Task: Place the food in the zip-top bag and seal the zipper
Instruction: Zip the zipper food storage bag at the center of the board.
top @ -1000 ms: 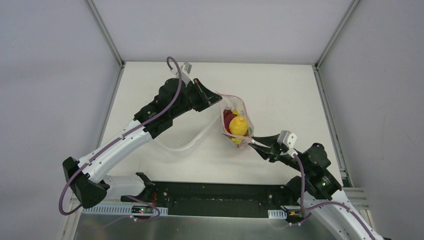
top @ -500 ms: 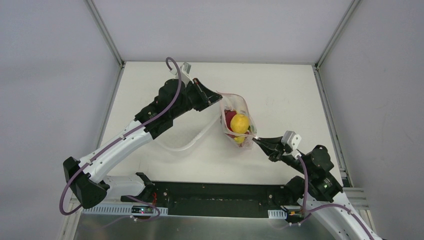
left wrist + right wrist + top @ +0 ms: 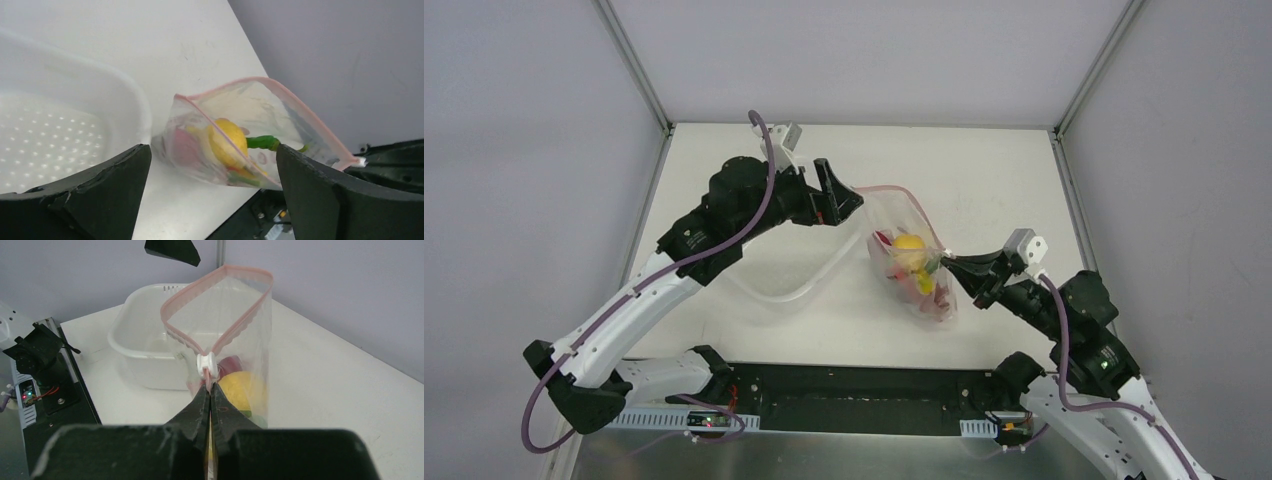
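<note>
The zip-top bag [image 3: 914, 270] is near the middle of the table [image 3: 1014, 170], and inside it the round fruit [image 3: 909, 248] sits with a chili [image 3: 262, 142] just beside it. The tub [image 3: 789, 290] stands just left of the bag, partly under the left arm. The left gripper [image 3: 849, 190] is behind the bag's far-left corner, apart from it, and the right gripper [image 3: 949, 262] is on its right, touching the zipper [image 3: 248, 270].

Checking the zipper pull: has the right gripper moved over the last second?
Yes. In the top view the right gripper, shut on the zipper, has shifted away from the black base rail, toward the table's far right corner.
</note>
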`<act>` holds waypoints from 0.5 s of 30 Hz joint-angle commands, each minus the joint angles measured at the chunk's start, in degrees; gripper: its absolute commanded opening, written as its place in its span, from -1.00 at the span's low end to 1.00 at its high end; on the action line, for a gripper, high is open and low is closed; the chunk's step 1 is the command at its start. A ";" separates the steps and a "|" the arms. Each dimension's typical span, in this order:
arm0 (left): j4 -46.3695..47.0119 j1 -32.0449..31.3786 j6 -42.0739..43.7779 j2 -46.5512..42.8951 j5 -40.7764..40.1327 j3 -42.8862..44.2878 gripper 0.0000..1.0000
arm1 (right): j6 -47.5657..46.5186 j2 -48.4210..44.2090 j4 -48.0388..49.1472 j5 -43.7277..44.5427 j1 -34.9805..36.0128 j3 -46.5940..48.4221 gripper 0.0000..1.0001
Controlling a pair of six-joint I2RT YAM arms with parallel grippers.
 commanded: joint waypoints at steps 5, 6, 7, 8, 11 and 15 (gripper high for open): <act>-12.11 0.55 29.13 -1.14 15.09 15.36 0.98 | 1.12 9.09 -6.13 -11.25 -0.04 13.44 -1.00; -12.56 0.55 31.04 -0.32 17.66 17.31 0.98 | 1.11 10.55 -7.07 -13.13 -0.03 14.85 -1.00; -12.84 0.55 32.55 0.78 21.02 19.18 0.98 | 1.05 12.49 -7.88 -14.75 -0.02 16.16 -1.00; -13.12 0.55 33.48 2.23 23.76 21.25 0.98 | 0.93 13.66 -8.48 -16.55 -0.03 17.28 -1.00; -13.31 0.39 34.86 7.08 33.66 26.68 0.98 | 0.56 16.33 -9.69 -20.61 -0.03 20.21 -1.00; -12.84 -2.13 39.06 11.27 38.07 29.65 0.98 | -1.07 19.59 -12.43 -25.69 0.00 24.04 -1.00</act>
